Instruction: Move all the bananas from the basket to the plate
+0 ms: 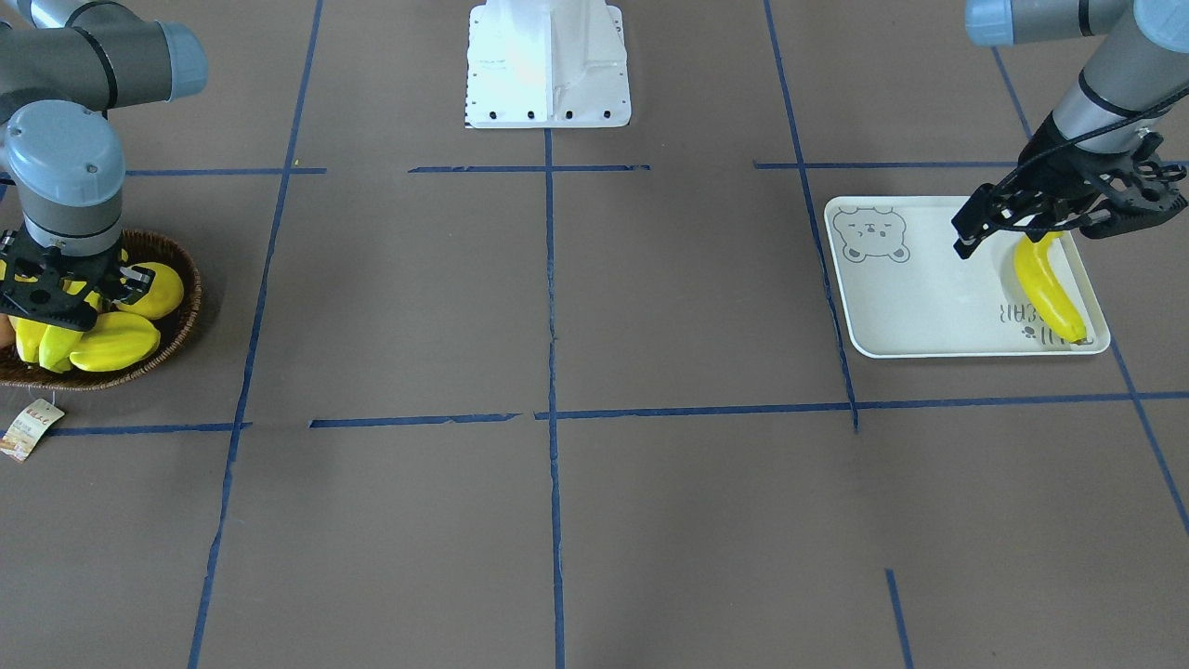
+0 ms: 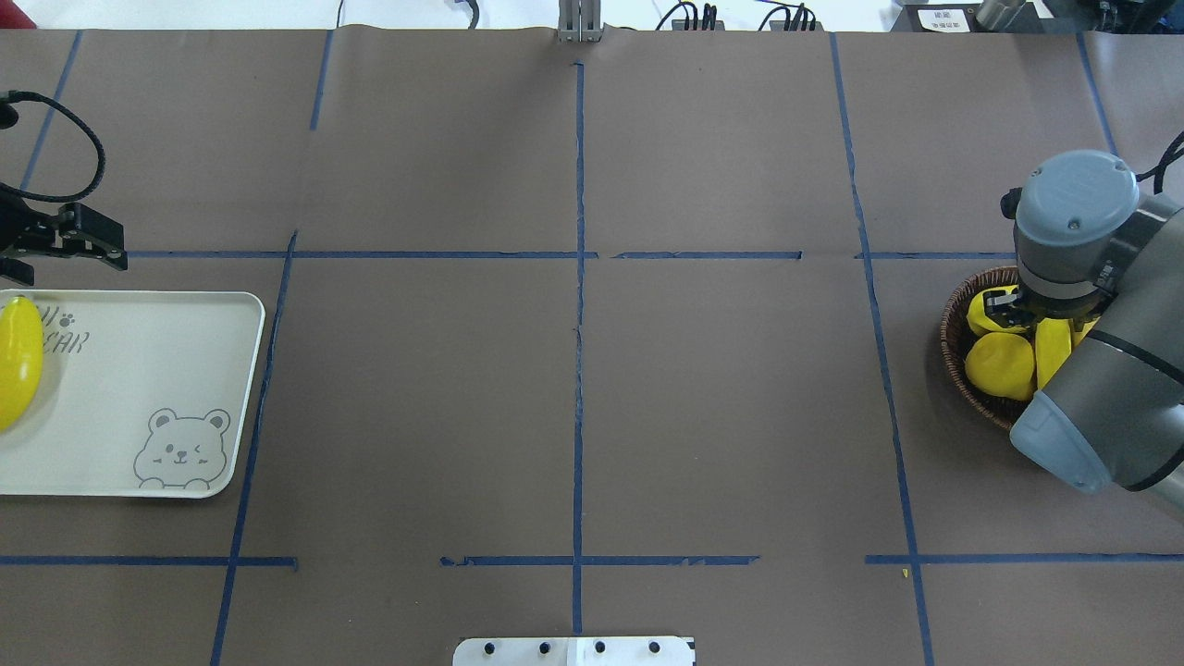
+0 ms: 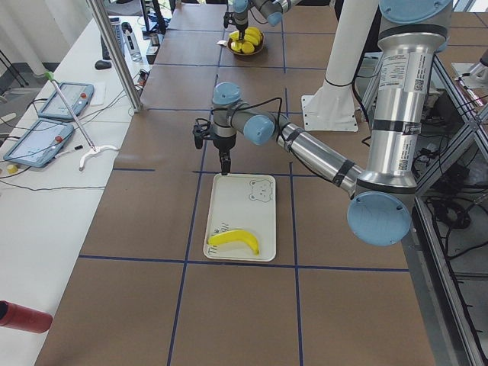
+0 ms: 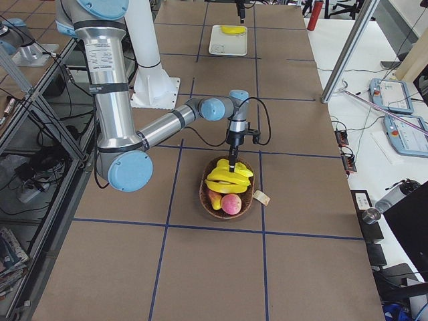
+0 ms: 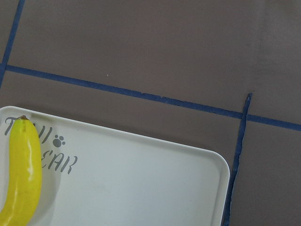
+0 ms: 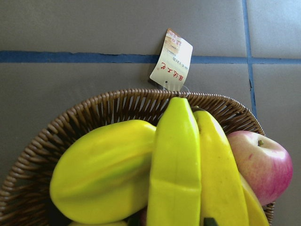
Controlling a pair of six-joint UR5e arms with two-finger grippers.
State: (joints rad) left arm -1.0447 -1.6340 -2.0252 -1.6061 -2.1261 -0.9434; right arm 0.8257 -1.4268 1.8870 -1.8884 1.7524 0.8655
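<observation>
The left gripper (image 3: 223,168) hangs above the flat off-white rectangular plate (image 1: 915,311) and holds nothing. Its jaws are wide open. One long curved yellow banana (image 1: 1048,288) lies on the plate over the grey lettering, at the end away from the bear face. The right gripper (image 4: 232,171) is down among the other yellow bananas (image 6: 176,165) in the oval dark-brown wicker basket (image 1: 189,311), beside a red-and-yellow apple (image 6: 261,165). Its jaws are apart, one on each side of a banana, but its grip cannot be made out.
</observation>
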